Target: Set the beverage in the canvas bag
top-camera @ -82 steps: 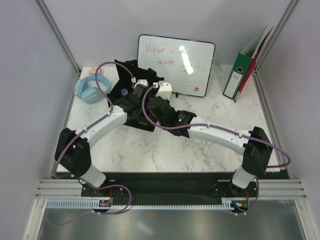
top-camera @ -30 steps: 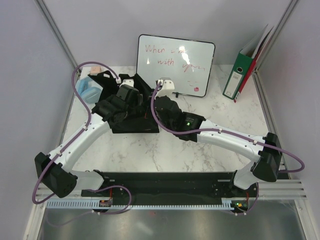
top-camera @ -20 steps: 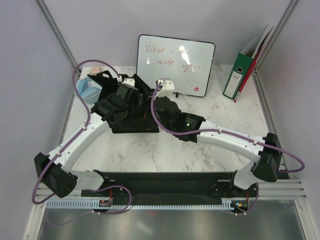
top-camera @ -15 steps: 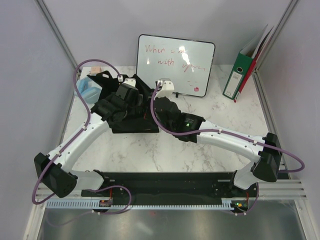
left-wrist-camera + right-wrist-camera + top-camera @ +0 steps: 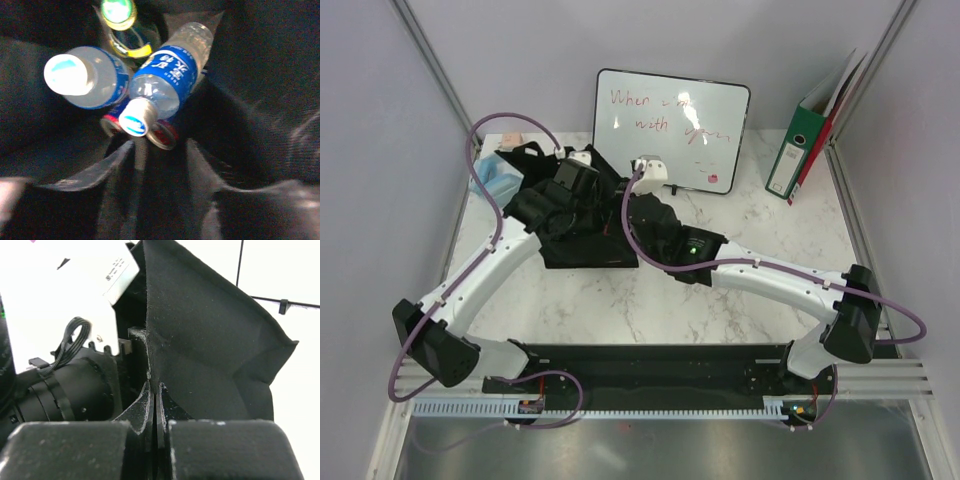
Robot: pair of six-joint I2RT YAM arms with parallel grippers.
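The canvas bag (image 5: 590, 245) is a black fabric tote standing at the table's back left. My left gripper (image 5: 577, 192) reaches down into its mouth. In the left wrist view its jaws (image 5: 160, 152) are spread and hold nothing. Just beyond them lies a blue-labelled water bottle (image 5: 165, 80), tilted with its white cap towards me. Beside it are a second water bottle (image 5: 85, 75), a green-capped bottle (image 5: 119, 10) and red-rimmed cans (image 5: 165, 134). My right gripper (image 5: 638, 205) is shut on the bag's right rim (image 5: 200, 335), pinching the fabric between its fingertips (image 5: 154, 390).
A whiteboard (image 5: 672, 128) leans on the back wall behind the bag. A green binder (image 5: 800, 150) stands at the back right. A light blue object (image 5: 492, 178) lies left of the bag. Marble table surface (image 5: 720, 320) shows in front.
Since 2.7 s ago the left arm has risen and moved a little to the left. In the last second it shifted slightly back. The right gripper has stayed on the rim.
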